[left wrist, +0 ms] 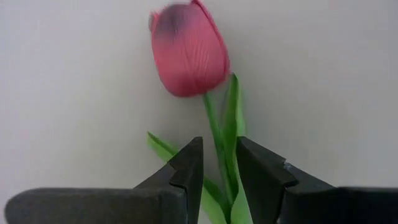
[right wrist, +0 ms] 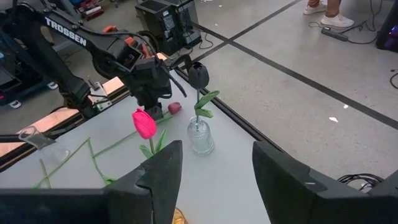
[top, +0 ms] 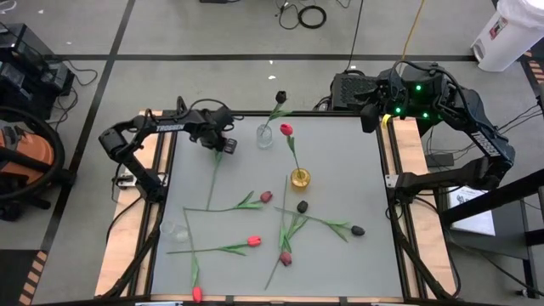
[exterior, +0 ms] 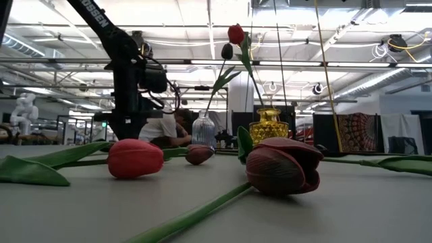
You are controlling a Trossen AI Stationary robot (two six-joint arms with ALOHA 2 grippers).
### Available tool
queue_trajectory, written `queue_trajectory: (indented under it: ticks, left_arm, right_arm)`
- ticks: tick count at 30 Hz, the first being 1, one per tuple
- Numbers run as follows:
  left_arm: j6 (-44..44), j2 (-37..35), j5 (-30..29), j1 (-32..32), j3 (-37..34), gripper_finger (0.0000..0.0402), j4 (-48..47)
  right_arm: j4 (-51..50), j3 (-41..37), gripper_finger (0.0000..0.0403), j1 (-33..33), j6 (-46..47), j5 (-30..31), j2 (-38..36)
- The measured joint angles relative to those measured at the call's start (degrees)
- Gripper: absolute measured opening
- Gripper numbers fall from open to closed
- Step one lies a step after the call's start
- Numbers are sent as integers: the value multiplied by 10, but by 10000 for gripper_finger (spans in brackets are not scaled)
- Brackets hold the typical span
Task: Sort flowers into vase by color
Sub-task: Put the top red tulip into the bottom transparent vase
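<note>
A dark maroon fabric tulip (exterior: 283, 167) lies nearest the low camera. Beyond it stands the amber glass vase (top: 300, 178), holding one red tulip (top: 286, 129). Left of the vase, the left gripper (left wrist: 217, 165) hovers open over a pink tulip's green stem (left wrist: 214, 134). Far right, the right gripper (right wrist: 214, 165) waits spread.

Grey concrete floor (top: 212, 34) crossed by black tape lines (top: 255, 58) — a coiled black cable (top: 312, 15) lies on it. An orange-and-black shop vacuum (top: 25, 153) stands off to one side. Overhead, bright strip lights (exterior: 61, 75) run between white ceiling beams (exterior: 202, 64) — a seated person (exterior: 165, 128) bends forward beyond.
</note>
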Motion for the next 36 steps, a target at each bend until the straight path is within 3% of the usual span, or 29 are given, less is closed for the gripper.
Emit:
queue_trajectory:
  ticks: [13,36]
  left_arm:
    - [-16,0,33,-9,0,103,-1]
    - [-14,35,36,-16,1,103,-3]
  right_arm:
    - [0,0,187,0,9,0,0]
    - [0,0,187,0,10,-2,0]
